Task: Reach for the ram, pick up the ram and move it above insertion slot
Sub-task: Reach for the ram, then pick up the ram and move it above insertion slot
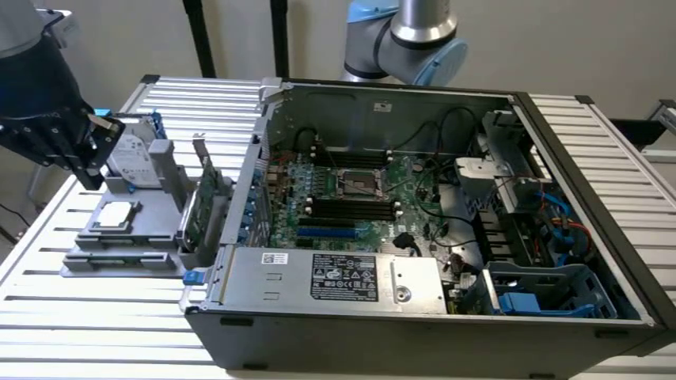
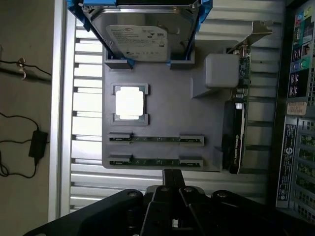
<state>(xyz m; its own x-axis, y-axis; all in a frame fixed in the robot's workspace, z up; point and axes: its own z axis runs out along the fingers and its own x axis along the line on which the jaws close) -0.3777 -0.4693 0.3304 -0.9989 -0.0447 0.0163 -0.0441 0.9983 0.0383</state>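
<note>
Two rams lie edge-up in slots of the grey holder tray point(image 2: 162, 88), one point(image 2: 155, 139) behind the other point(image 2: 155, 161); in the exterior view they sit at the tray's near end point(image 1: 119, 257). My gripper point(image 2: 171, 173) hangs above the tray, just off the edge nearest the rams, shut and holding nothing. In the exterior view the gripper point(image 1: 90, 178) is high over the tray's far left corner. The motherboard's black memory slots point(image 1: 349, 207) lie inside the open computer case point(image 1: 591, 237), well to the exterior view's right of the gripper.
The tray also holds a silver hard drive point(image 2: 140, 34) in blue rails, a square processor point(image 2: 129, 103) and an upright green card point(image 2: 236, 132) beside the case wall. The tray stands on a slatted metal table point(image 1: 95, 332). Cables fill the case's right side.
</note>
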